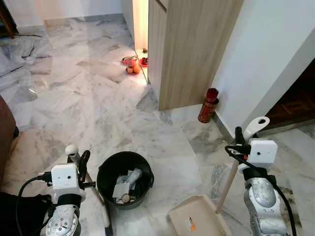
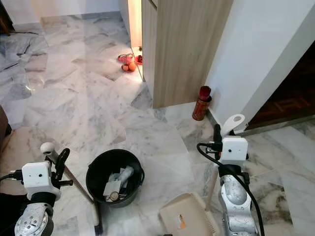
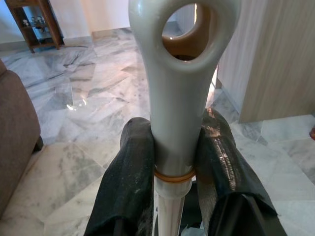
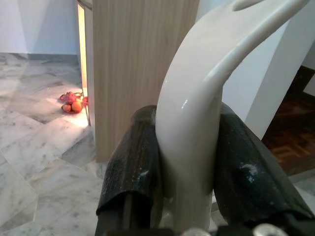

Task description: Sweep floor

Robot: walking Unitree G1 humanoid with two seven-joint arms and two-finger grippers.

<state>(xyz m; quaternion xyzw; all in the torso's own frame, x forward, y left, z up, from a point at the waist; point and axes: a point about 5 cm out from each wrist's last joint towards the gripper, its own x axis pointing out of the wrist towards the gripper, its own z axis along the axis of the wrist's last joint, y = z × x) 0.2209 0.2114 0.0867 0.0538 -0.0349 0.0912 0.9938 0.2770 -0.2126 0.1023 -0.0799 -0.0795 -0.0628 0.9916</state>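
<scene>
- Left gripper (image 3: 174, 162) clamped on broom handle (image 3: 179, 98), just left of black bucket (image 1: 124, 178).
- Right gripper (image 4: 189, 162) clamped on dustpan handle (image 4: 197, 108); beige dustpan (image 1: 197, 219) flat on marble floor (image 1: 88, 98), right of bucket.
- Scraps of rubbish (image 1: 125, 184) inside bucket.

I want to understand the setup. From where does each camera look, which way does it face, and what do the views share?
Left eye view: head, looking down at the marble floor, black bin, dustpan; both arms show.
Right eye view: same scene, shifted.
Left wrist view: along the left gripper, shut on the broom handle.
Right wrist view: along the right gripper, shut on the dustpan handle.
Shared: wooden cabinet, floor.
</scene>
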